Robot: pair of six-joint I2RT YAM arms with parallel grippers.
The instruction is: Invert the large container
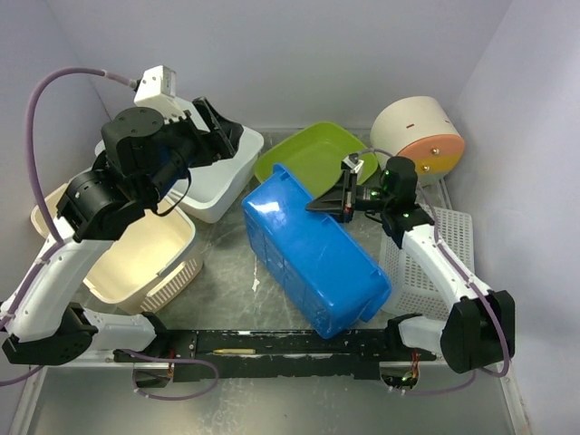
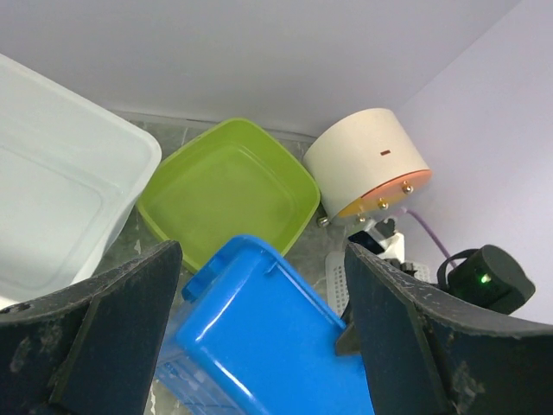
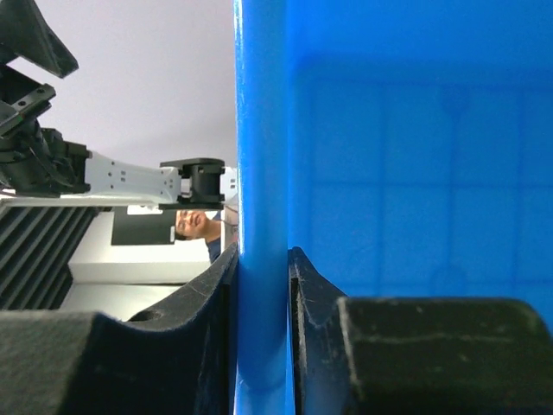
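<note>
Well, the big blue container (image 1: 313, 258) was only partway turned. It leaned tipped up in the middle of the desk (image 1: 227, 304), between the cream basket (image 1: 136, 263) and the white grid tray (image 1: 453, 245), not flat on its top yet. The right pincer (image 1: 349, 195) was squeezed tight on the container's thin rim (image 3: 259, 173). The left pincer (image 1: 222, 127) hung wide open over the white tub (image 1: 217, 181), holding nothing. I think the container needed more tipping, then letting go.

I'm looking at pale lilac walls (image 1: 299, 54) closing in on three sides, grey mottled tabletop (image 1: 227, 267) below, soft even light, faint shadows.
</note>
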